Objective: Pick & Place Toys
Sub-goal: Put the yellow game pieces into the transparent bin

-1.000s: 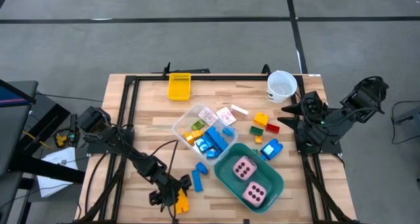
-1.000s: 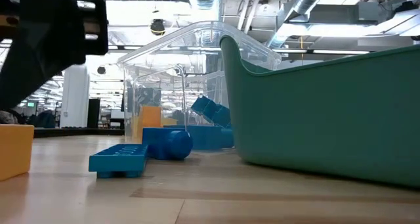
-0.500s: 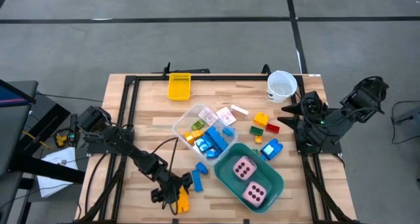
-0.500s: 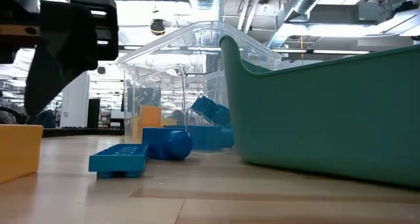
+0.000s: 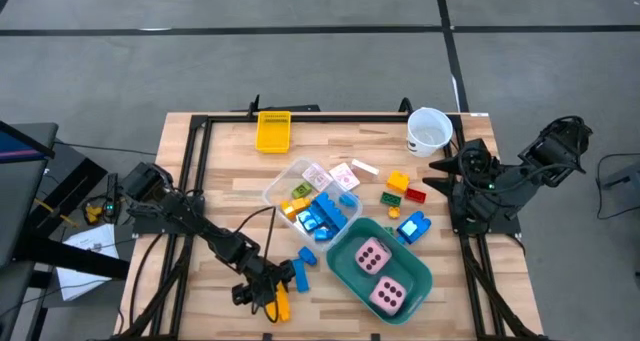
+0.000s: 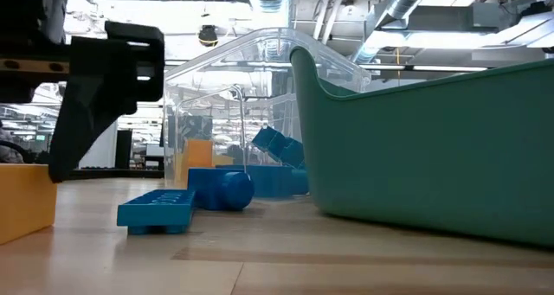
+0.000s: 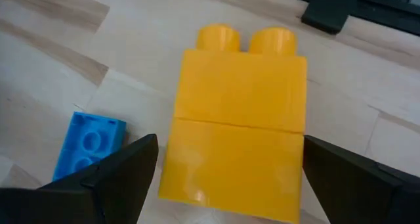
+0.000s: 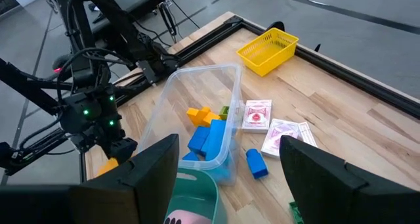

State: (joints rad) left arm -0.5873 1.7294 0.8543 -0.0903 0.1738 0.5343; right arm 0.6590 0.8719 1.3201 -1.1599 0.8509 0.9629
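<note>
You had the left gripper [image 5: 268,299] down at the near edge of the table [image 5: 225,161], left of centre, with its fingers [image 7: 125,178] spread wide to either side of a yellow brick [image 7: 236,129]. That brick lay on its side on the wood, and whether the fingers touched it could not be told. A flat blue brick [image 5: 299,274] lay just right of the gripper.

The clear tub [image 5: 285,179] at mid-table held blue [image 5: 322,213], yellow and green bricks. The teal tub [image 5: 415,281], near and right of it, held both pink dice [image 5: 371,256]. The yellow basket [image 5: 273,131] stood at the far edge. The white cup [image 5: 429,129] stood at the far right corner; their contents could not be made out.

Loose on the wood you had left pink-white cards [image 5: 345,174] just beyond the clear tub. A yellow brick [image 5: 397,180], a red brick [image 5: 415,194] and a blue brick [image 5: 411,227] lay to the right, between the tubs and the right arm.

The right gripper [image 5: 436,167] waited at the table's right edge near the cup, jaws apart and holding nothing.
</note>
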